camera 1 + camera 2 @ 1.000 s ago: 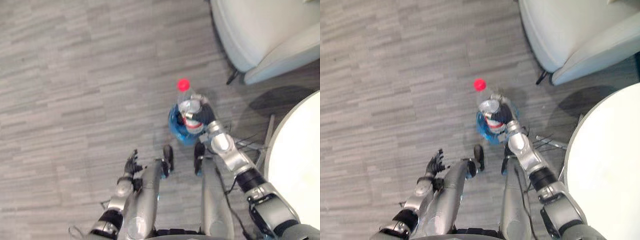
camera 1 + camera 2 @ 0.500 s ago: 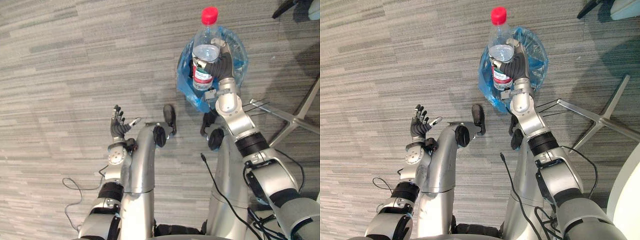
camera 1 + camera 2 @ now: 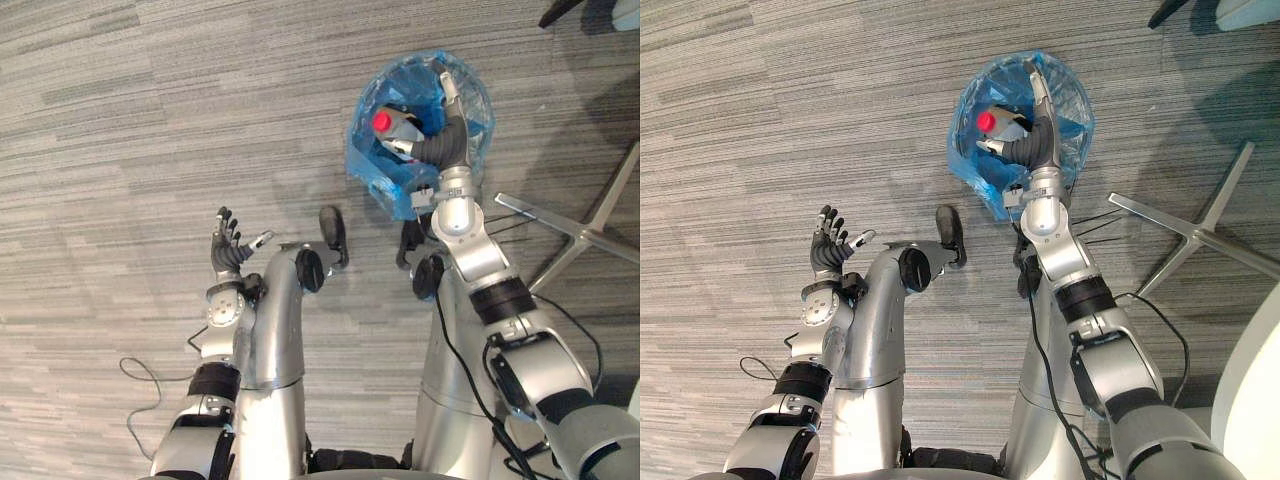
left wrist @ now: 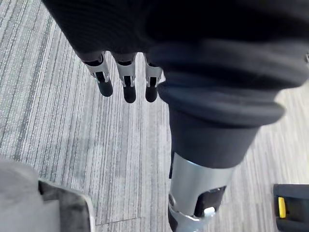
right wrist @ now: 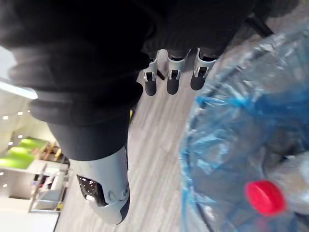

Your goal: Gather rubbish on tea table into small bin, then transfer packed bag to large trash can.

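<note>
Bottle (image 3: 388,124) now lies inside the bin (image 3: 365,165), let go by the right hand (image 3: 443,150), whose straight fingers hang empty over it. Left hand (image 3: 228,255) is wide open, well apart from the bin; one item looks done.

Nothing readable in this one, honestly. Any print on the red-capped bottle (image 3: 392,128) lying in the blue-bagged bin (image 3: 472,92) is way too small to make out.
</note>
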